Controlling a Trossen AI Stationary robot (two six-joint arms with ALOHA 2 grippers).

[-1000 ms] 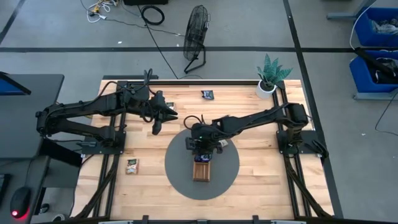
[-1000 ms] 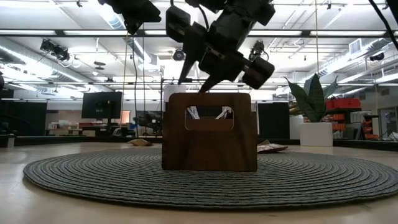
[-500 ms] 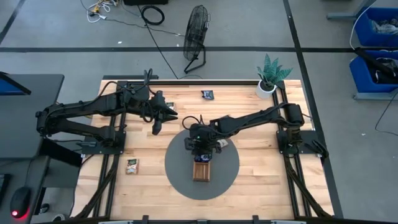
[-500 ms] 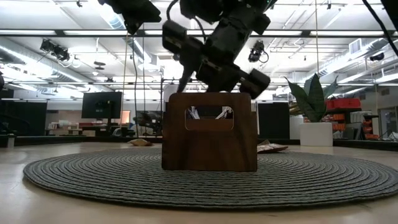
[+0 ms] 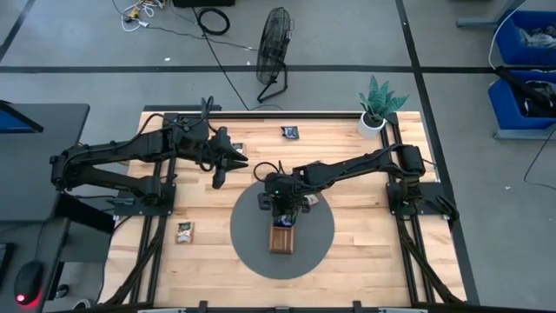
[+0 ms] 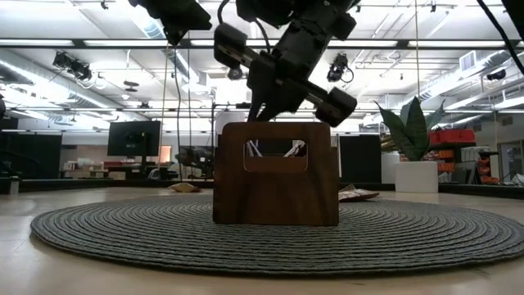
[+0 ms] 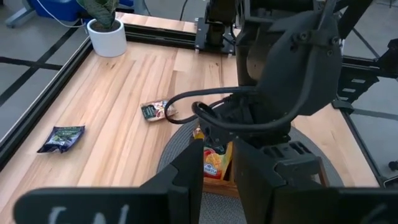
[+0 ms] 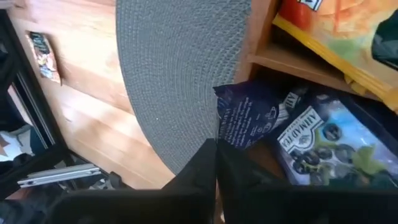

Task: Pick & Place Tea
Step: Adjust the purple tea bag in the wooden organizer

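Observation:
The long brown wooden tray [image 5: 281, 236] stands on a round grey mat [image 5: 252, 248], seen end-on in the low view [image 6: 276, 174]. It holds an orange sachet [image 8: 323, 31] and a teal one [image 8: 323, 146]. A dark blue tea sachet [image 8: 245, 121] sticks out over the tray's side wall. My right gripper [image 8: 216, 149] is at the tray's far end [image 5: 280, 207], shut at that sachet's corner. My left gripper [image 5: 217, 176] hangs open above the table's far left part, empty [image 7: 217, 186]. My right gripper pinches the dark blue sachet by its lower corner [image 8: 221, 138], at the very ends of its two fingers. The fingers slant down from the table's right side. The sachet lies across the tray's wall, part inside and part over the mat; the fingertips hide the exact spot.
Loose sachets lie on the wooden table: a dark one at the far edge [image 5: 289, 132], a tan one near the left [image 5: 183, 231], one beside the tray [image 5: 310, 200] and one by the left arm [image 5: 239, 146]. A potted plant [image 5: 375, 111] stands in the far right corner.
My right gripper has shut its fingers over the tray's far end and sunk slightly toward it; a second ago its fingers stood apart.

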